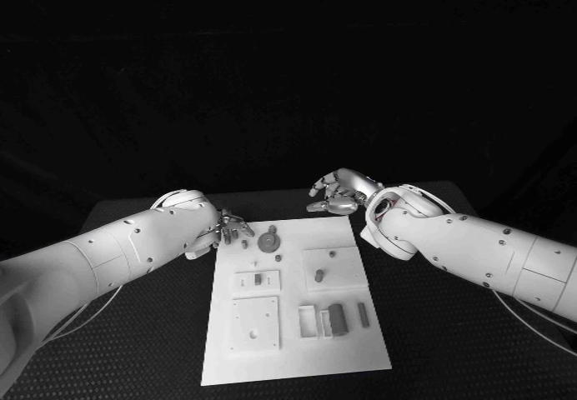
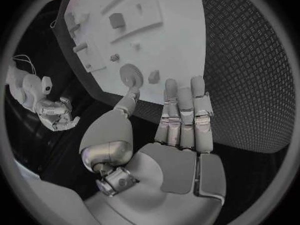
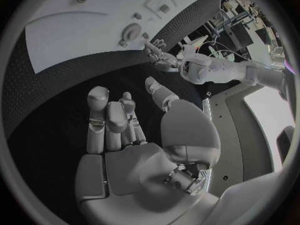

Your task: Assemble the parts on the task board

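We find the white board (image 1: 294,333) lying in the middle of the table (image 1: 457,350), with the small parts on it. A round toothed disc (image 1: 269,242) lies near the board's far edge. The left hand (image 1: 228,232) hovers at the far left corner of the board, just beside the disc, its fingers (image 2: 181,110) straight and pressed side by side, the thumb set apart toward the disc; it holds nothing. The right hand (image 1: 340,192) hangs beyond the far edge, off the board, fingers loosely curled and empty. We judge the small peg beside the disc is the next pick. To do it well, we bring thumb and fingertips down on opposite sides and lift it level.
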Available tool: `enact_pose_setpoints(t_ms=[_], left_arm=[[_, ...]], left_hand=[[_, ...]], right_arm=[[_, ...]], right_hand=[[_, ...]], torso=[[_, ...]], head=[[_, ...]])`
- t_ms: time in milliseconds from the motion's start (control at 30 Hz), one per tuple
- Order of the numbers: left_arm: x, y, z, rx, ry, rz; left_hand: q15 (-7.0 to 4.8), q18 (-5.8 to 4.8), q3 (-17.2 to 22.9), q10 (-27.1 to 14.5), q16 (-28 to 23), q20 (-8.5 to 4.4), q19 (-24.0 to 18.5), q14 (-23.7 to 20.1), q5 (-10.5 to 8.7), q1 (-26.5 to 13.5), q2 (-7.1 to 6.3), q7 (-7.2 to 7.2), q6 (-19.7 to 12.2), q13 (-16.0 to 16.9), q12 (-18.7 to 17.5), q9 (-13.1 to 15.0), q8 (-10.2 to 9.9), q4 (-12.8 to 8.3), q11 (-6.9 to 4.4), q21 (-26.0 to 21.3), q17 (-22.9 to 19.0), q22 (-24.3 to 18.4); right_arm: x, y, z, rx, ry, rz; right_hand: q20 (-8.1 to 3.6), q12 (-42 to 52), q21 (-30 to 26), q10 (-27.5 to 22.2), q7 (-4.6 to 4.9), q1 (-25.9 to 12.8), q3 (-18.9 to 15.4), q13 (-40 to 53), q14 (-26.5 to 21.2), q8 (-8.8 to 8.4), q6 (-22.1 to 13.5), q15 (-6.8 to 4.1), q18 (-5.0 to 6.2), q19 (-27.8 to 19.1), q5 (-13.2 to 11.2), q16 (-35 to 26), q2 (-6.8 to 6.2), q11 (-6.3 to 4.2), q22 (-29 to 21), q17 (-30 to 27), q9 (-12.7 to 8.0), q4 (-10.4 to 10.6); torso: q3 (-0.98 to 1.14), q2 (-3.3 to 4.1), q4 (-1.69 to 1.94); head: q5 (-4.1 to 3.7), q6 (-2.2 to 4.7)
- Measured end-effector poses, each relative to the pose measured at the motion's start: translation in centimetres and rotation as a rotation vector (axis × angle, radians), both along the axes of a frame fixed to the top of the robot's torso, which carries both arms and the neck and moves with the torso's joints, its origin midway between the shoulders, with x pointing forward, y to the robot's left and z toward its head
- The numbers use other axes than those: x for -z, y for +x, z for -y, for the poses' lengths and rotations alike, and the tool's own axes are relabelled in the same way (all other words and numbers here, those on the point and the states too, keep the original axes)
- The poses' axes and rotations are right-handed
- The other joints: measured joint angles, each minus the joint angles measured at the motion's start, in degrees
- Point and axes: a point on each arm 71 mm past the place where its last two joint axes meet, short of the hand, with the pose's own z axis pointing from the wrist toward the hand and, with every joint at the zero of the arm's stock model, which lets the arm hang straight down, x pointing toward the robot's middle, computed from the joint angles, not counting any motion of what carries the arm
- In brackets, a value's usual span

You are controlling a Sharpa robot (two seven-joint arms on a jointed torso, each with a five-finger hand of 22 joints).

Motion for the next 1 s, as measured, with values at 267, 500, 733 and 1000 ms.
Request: enact_pose_setpoints(t_ms=[267,500,733,1000], left_arm=[[0.0,0.1,0.4,0.016,0.016,-0.001],[0.1,0.1,0.8,0.028,0.021,-0.007],[0.5,0.0,0.8,0.030,0.031,-0.021],[1.1,-0.1,1.1,0.036,0.038,-0.035]], left_hand=[[0.01,0.00,0.0,0.0,0.0,0.01,0.0,0.0,0.00,-0.3,0.77,0.45,0.4,-0.1,0.0,-0.2,0.0,0.0,0.00,0.0,-0.1,0.2],[0.09,-0.01,0.1,0.0,0.3,0.21,0.2,0.1,0.34,-0.3,1.46,0.02,1.2,-0.2,0.3,-0.4,0.0,-0.1,0.00,0.0,-0.1,0.6],[0.11,0.00,0.3,0.2,0.7,0.22,0.2,0.1,1.11,0.1,2.28,-0.09,1.7,-0.3,0.6,-0.7,0.0,-0.3,-0.22,0.0,-0.1,1.0],[0.07,0.00,0.3,0.2,0.9,0.00,0.4,0.3,2.43,0.3,2.98,-0.09,2.1,-0.4,0.9,-0.9,0.0,-0.8,-0.22,0.0,-0.2,1.4]], right_arm=[[0.0,0.0,-0.1,-0.001,0.000,0.000],[0.0,0.0,-0.2,-0.002,0.001,0.000],[0.0,0.0,-0.2,-0.003,0.001,-0.001],[0.0,0.0,-0.2,-0.003,0.002,-0.001]], right_hand=[[-0.11,0.0,0.0,0.0,0.00,0.0,0.0,0.0,0.0,0.00,0.0,0.00,0.00,-0.1,0.0,0.0,0.00,0.00,0.0,0.0,0.0,0.0],[-0.10,0.0,0.0,0.0,0.00,0.0,0.0,-0.1,0.0,0.00,0.0,0.00,0.00,-0.1,0.0,0.0,0.00,0.00,0.0,0.0,0.0,0.0],[-0.03,0.0,0.0,0.0,-0.01,0.0,0.0,-0.1,0.0,0.00,0.0,0.00,0.00,-0.2,0.0,0.0,0.00,0.00,0.0,0.0,0.0,0.0],[-0.02,0.0,0.0,0.0,0.13,0.0,0.0,-0.1,0.0,0.00,0.1,0.00,0.00,-0.2,0.0,0.0,0.00,0.00,0.0,0.0,0.0,0.0]], torso=[[0.03,-0.05,-0.07],[0.00,-0.12,-0.01],[-0.03,-0.12,0.00],[-0.05,-0.08,0.02]], head=[[-0.03,-0.12],[-0.12,-0.19],[-0.14,-0.19],[-0.21,-0.27]])
